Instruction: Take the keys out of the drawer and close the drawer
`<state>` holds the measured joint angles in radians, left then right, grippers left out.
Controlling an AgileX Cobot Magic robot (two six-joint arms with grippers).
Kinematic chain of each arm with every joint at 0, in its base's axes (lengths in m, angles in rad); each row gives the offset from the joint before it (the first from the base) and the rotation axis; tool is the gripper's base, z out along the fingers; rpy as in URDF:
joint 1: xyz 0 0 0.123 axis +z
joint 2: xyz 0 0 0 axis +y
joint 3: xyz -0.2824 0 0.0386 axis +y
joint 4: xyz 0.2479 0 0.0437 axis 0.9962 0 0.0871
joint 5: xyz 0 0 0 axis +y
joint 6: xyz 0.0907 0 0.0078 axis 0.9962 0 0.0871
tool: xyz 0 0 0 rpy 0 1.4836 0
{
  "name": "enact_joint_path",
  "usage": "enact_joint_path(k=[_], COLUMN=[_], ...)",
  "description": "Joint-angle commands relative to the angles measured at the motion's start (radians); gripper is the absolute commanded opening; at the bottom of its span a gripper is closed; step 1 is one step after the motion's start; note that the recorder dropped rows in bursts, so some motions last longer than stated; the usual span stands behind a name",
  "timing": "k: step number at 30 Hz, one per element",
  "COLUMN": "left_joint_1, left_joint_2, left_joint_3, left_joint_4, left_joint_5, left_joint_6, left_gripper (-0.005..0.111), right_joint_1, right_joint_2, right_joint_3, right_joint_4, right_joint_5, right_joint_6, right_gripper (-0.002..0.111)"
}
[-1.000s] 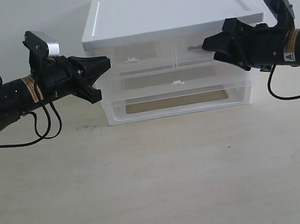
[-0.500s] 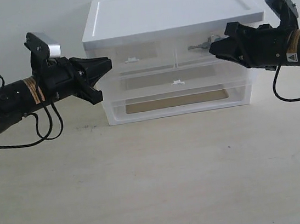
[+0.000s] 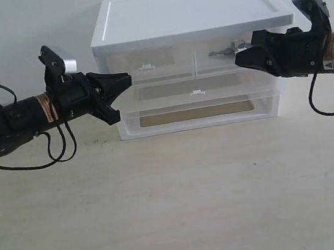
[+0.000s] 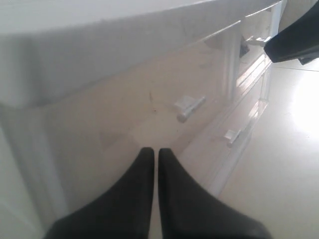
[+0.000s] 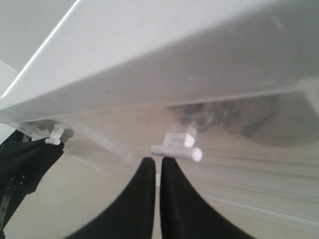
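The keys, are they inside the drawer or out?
Inside. The keys show as a grey blur behind the clear front of the drawer, which looks shut.

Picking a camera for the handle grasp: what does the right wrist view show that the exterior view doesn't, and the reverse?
Right wrist only: the white tab handle of the drawer close up, beside the shut right gripper. Exterior only: the whole cabinet, its full-width drawers, the table. Both: the keys behind the clear front, and the left gripper.
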<state>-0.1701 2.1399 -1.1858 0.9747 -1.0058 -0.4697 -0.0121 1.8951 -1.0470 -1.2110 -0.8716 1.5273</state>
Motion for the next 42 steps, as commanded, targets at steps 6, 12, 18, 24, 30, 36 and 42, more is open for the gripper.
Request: enact_joint_path(k=[6,12,18,24,30,36,42], left_joint_1=[0.007,0.007,0.007,0.007,0.007,0.007,0.007], left_joint_2=[0.013,0.013,0.013,0.013,0.013,0.013,0.013], left_joint_3=[-0.047,-0.047,-0.047,-0.047,-0.054,-0.054,-0.054], left_joint_4=[-0.104,-0.104,-0.104,-0.104,-0.104,-0.104,-0.104], left_joint_5=[0.065,0.065,0.065,0.065,0.065,0.065,0.065], left_joint_6=[-0.002,-0.002,-0.002,-0.002,-0.005,-0.005,-0.009], left_gripper=[0.004,0.004,0.004,0.004,0.004,0.004,0.004], right_joint_1=[-0.009,-0.039,-0.089,-0.087,-0.08,-0.034,-0.036], right_joint_2=[-0.012,-0.012,-0.012,-0.012,-0.012,-0.009,-0.009], right_joint_3=[-0.012,-0.012,-0.012,-0.012,-0.012,-0.012,-0.012], right_joint_4=[-0.104,-0.076,-0.08,0.008,0.024,0.053,0.096], right_joint_5=[-0.029,-0.041,-0.063,-0.05,-0.054,-0.019,0.016], right_joint_6=[0.037,0.031,0.098,0.14,0.199,0.192,0.186], right_gripper=[0.0,0.006,0.045,0.046,0.045,0.045,0.045])
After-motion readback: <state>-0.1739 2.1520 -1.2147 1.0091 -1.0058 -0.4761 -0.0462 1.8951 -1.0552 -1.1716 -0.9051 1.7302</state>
